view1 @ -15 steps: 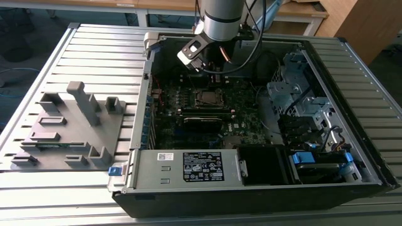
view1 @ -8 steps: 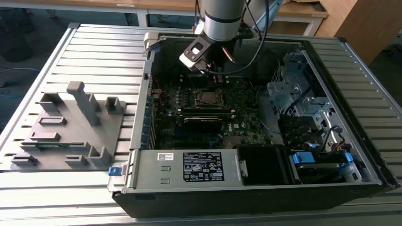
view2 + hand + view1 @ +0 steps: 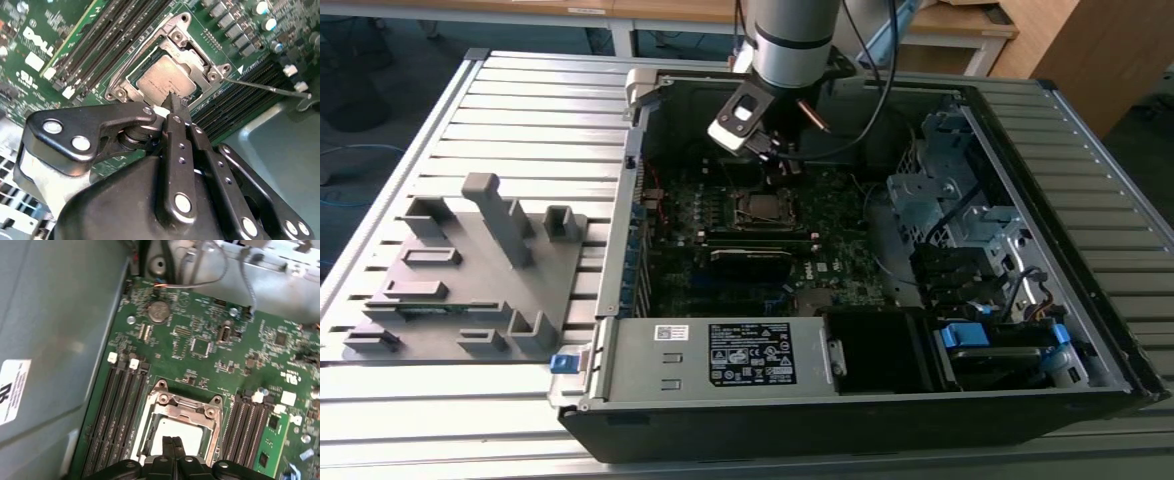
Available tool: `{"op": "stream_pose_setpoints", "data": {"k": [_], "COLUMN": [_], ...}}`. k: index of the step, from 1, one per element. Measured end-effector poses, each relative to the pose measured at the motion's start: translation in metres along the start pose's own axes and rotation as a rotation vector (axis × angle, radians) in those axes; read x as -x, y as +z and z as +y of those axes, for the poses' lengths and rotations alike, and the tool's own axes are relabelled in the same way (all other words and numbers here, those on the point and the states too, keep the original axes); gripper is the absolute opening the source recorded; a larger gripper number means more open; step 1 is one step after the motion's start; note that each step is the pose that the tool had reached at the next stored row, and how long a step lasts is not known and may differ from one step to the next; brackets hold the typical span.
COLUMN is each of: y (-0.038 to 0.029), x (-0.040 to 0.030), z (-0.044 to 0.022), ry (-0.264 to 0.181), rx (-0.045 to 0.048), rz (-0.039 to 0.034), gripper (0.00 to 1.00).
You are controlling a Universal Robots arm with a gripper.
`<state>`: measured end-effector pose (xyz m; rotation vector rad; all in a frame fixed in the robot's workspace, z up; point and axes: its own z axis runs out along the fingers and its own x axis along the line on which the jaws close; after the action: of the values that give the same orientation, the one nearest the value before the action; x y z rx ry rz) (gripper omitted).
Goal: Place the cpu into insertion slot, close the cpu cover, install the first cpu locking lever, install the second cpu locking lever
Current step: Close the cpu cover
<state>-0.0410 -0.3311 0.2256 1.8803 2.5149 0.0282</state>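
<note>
Exterior view's evenly lit, daylight-ish, though inside the case (image 3: 881,420) it's murky shadow. In the second wrist view it's brighter: pale glare on the cpu (image 3: 161,81), little glints off the claw (image 3: 173,101) rivets.

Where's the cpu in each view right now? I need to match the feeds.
Exterior view: the cpu sits mid-motherboard, just under the gripper.
Second wrist view: silver square just beyond the gripper's tips.
First wrist view: pale square between the memory slots, at the gripper's tips.
Shared landmark: the gripper.
</note>
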Motion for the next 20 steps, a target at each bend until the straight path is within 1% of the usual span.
{"op": "stream_pose_setpoints", "data": {"k": [15, 17, 20], "y": [0.0003, 0.0003, 0.0003], "x": [0.0000, 0.0000, 0.0000], "z": [0.0000, 0.0000, 0.0000], "ry": [-0.239, -0.251, -0.251], "rx": [-0.0023, -0.0024, -0.0024], "rz": [0.0037, 0.0039, 0.0039], "gripper": [0.10, 0.10, 0.10]}}
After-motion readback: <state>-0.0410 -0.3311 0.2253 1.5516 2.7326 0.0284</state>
